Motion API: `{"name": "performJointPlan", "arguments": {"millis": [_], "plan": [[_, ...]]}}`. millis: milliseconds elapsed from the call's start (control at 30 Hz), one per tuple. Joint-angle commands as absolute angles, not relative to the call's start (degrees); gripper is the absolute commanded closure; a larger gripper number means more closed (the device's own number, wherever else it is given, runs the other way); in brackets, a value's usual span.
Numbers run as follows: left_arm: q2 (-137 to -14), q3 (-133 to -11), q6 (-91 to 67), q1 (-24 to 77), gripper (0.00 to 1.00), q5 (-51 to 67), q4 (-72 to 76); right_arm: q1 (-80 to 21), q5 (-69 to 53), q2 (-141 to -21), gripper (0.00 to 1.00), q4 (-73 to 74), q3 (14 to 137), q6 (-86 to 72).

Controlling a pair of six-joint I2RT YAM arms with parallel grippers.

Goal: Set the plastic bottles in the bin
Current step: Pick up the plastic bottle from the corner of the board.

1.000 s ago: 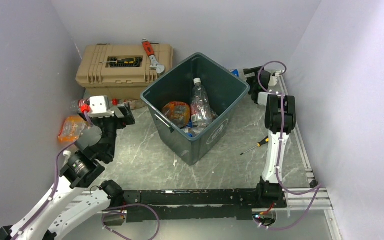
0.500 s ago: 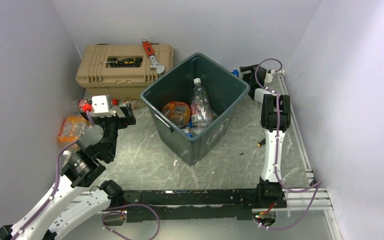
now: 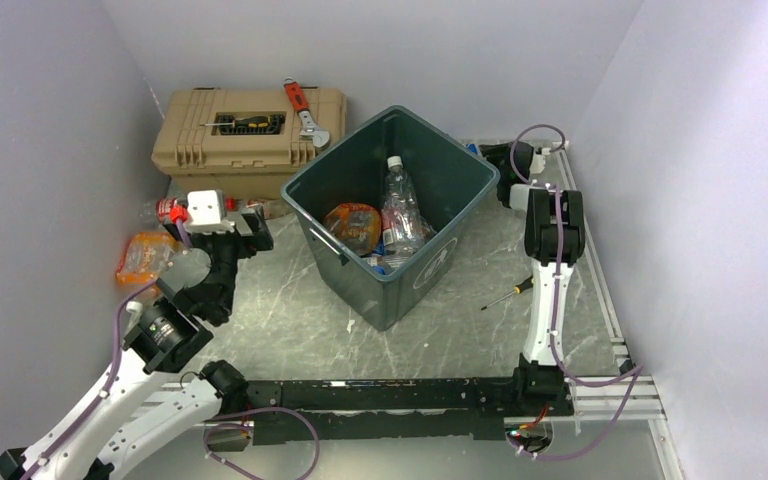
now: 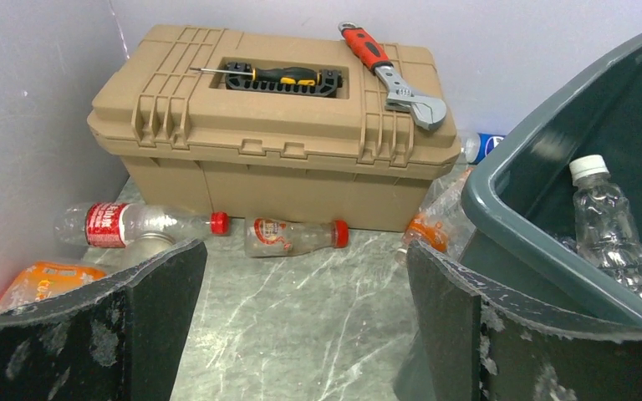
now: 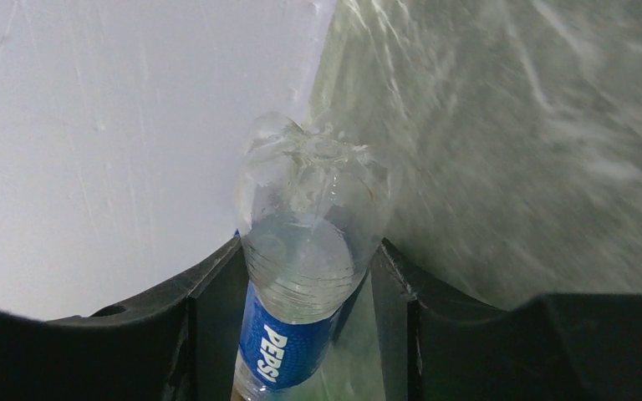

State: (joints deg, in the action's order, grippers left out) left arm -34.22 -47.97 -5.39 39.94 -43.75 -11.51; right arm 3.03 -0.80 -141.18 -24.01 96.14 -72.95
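Pinching a clear plastic bottle with blue Pepsi label [image 5: 309,192], lying by the white wall [image 5: 92,125] beyond the dark green-grey rectangular bin [image 3: 360,285], the right gripper [image 5: 308,259] presses its jaws on both sides for lifting; the left gripper [image 4: 305,267] gapes wide, empty, facing red-capped bottles [image 4: 134,224].

Table top [image 3: 290,310]: grey veined stone-look surface, smooth, with a faint sheen. Bin [image 3: 355,285]: dark green-grey plastic, matt. Toolbox [image 4: 301,159], upper centre of the left wrist view: tan moulded plastic, matt, ribbed. Wrench [image 4: 401,83]: bare bright metal head, glossy red handle. Pepsi bottle [image 5: 305,251]: clear glossy plastic, creased, with a shiny blue label. Left gripper [image 4: 305,292] pads [image 4: 159,309]: black, matt, rough, scuffed grey.
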Motion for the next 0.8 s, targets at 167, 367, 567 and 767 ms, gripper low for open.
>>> {"name": "performJointPlan", "arguments": {"millis": [167, 367, 567, 767], "plan": [[-32.7, -48.2, -5.6, 40.2, 0.06, -44.1, -10.0, 5.3, -0.2, -120.9, 0.62, -27.9, 77.1, -72.2], [-30.7, -47.5, -6.3, 40.3, 0.07, -43.7, -9.5, 7.2, 2.8, -102.8, 0.65, -25.8, 67.9, -67.7], [-29.5, -47.2, -7.6, 40.4, 0.08, -42.6, -9.6, 8.0, 8.2, -83.7, 0.67, -18.5, 64.7, -59.0], [-29.2, -46.9, -8.2, 40.6, 0.08, -42.4, -9.4, 9.3, 10.8, -68.4, 0.68, -14.0, 63.5, -54.0]]}}
